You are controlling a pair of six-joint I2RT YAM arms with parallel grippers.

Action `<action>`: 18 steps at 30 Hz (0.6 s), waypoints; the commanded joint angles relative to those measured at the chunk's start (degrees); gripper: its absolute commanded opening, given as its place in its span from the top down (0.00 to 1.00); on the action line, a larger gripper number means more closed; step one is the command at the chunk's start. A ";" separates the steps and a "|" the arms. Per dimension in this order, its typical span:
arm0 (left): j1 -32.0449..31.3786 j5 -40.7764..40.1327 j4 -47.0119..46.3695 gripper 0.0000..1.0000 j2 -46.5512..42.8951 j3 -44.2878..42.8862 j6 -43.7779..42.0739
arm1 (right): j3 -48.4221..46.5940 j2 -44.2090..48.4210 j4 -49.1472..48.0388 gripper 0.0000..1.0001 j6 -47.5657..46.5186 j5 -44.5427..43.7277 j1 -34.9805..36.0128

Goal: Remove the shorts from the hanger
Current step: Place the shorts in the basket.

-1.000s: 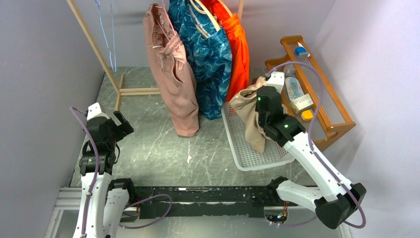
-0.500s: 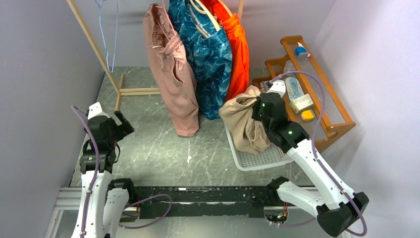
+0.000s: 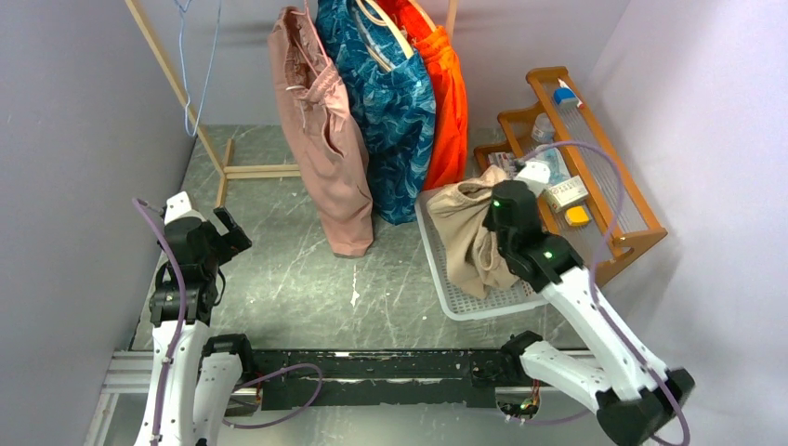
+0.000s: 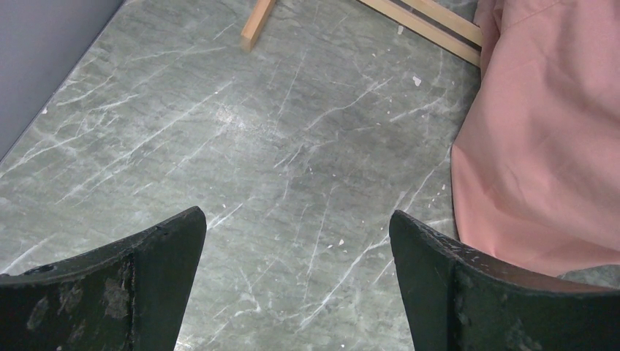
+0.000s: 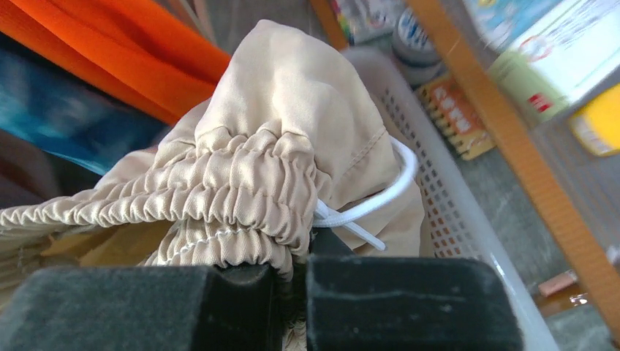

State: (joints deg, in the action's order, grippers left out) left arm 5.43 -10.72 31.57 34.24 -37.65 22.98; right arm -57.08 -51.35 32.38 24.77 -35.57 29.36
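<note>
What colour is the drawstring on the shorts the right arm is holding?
White; the drawstring shows best in the right wrist view.

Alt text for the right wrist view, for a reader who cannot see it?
The right gripper is shut on the gathered waistband of the tan shorts, a white drawstring looping out beside it, over a white perforated basket. Orange shorts and blue shorts blur at upper left; a wooden shelf with packages runs down the right.
</note>
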 commanded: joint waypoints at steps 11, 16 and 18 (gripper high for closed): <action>0.63 1.01 -0.90 0.01 -0.31 -0.16 0.12 | 9.66 -20.15 -14.69 1.00 3.18 18.15 -14.96; 0.61 1.16 -0.92 0.01 -0.17 -0.23 0.03 | 10.45 -26.45 -18.06 1.00 1.62 22.62 -15.77; 0.63 0.98 -0.88 0.00 -0.19 -0.23 0.05 | 11.68 -29.56 -18.58 1.00 2.01 24.09 -15.69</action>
State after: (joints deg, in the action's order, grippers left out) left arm 5.43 -10.66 31.57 34.24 -37.65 22.98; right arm -47.18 -76.20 17.23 26.76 -16.82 13.78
